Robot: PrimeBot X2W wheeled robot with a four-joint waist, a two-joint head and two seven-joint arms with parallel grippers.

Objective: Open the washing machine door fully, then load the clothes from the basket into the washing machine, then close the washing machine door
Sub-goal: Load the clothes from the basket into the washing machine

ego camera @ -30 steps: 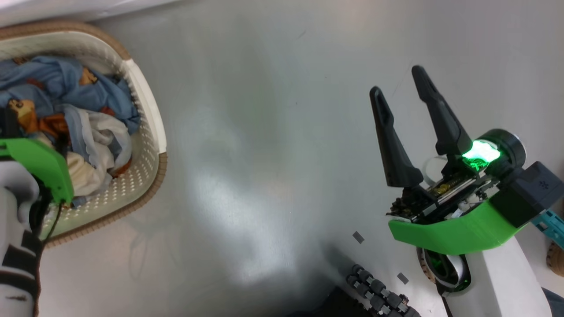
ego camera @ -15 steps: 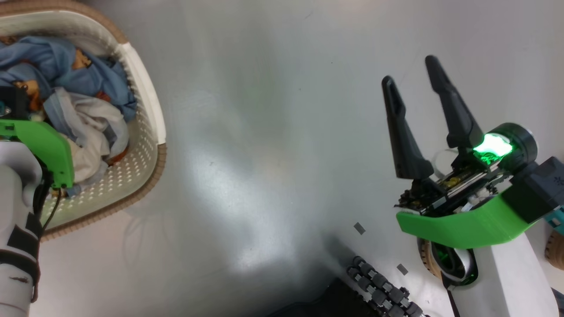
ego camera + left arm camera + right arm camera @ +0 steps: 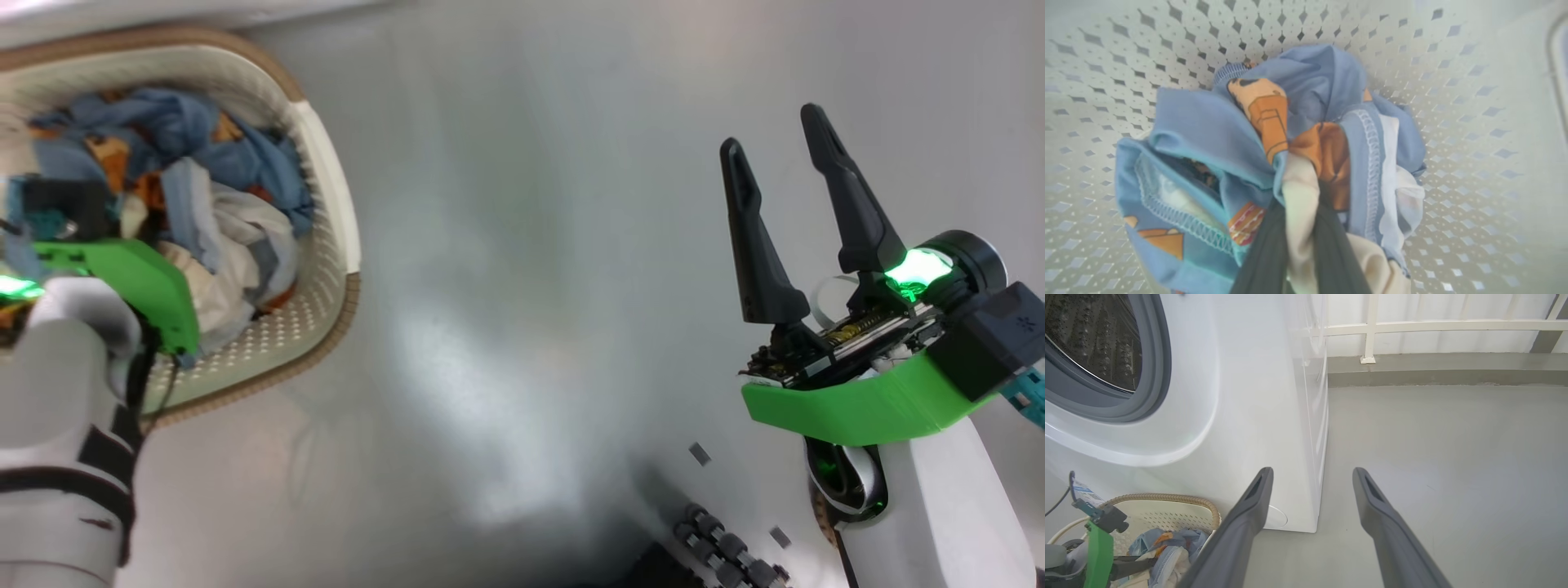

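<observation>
Left gripper (image 3: pixel 1302 196) down in basket (image 3: pixel 331 196), jaws clamped on cream piece of clothes (image 3: pixel 1208 139); pile bunched blue, orange and white. Right gripper (image 3: pixel 771 131) over bare floor (image 3: pixel 531 286), well apart from basket, jaws spread, nothing between. Basket on floor just beside washing machine (image 3: pixel 1249 396) front; drum (image 3: pixel 1094 335) uncovered.

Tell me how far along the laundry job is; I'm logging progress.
Done, apparently: the drum and grey seal of the washing machine are exposed, with no door across them, so the door seems open. In hand: the left gripper is pinched on cream cloth among the clothes in the basket; the right gripper hangs open over the floor. Left: loading the clothes, then closing the door.
</observation>
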